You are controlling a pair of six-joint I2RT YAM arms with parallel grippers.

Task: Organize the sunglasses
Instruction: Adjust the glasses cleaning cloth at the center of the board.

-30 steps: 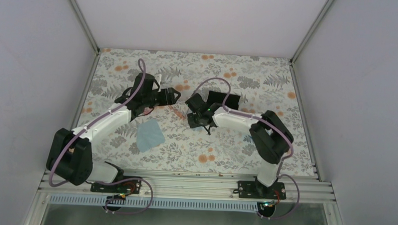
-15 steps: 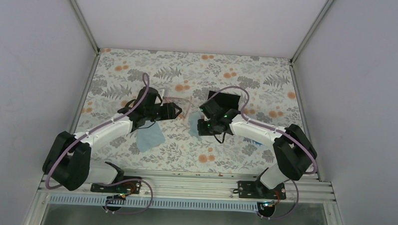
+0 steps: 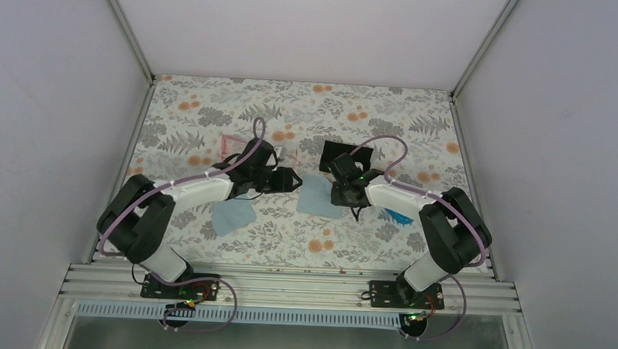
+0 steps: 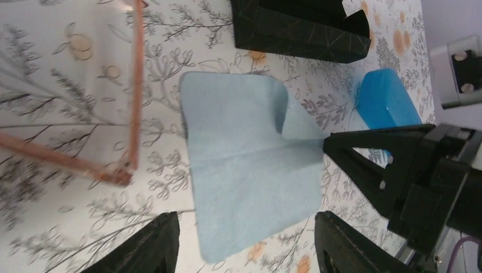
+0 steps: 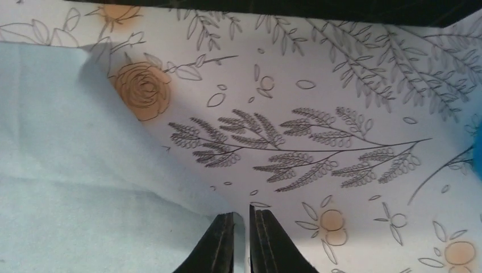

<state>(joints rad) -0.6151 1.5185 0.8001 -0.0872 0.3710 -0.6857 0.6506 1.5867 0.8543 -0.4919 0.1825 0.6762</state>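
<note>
1. We see a table (image 3: 215, 101) covered in a pale floral print with grey leaves and orange blooms
2. Near its middle lies a light blue cloth (image 3: 317, 198), mostly flat, with its right corner lifted off the surface
3. A second cloth (image 3: 233, 215) of the same blue lies flat to the left, nearer the front edge
4. A clear pouch with pink-red trim lies further back on the left
5. We find a black stand (image 3: 345, 154) behind the lifted cloth, and a blue case (image 3: 400, 217) resting to the right

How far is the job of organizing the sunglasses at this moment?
Done: nothing visible yet. In hand: the right gripper is slightly open at an edge of the light blue cloth, and the left gripper hovers open over it. Left: the sunglasses still have to be organized.
</note>
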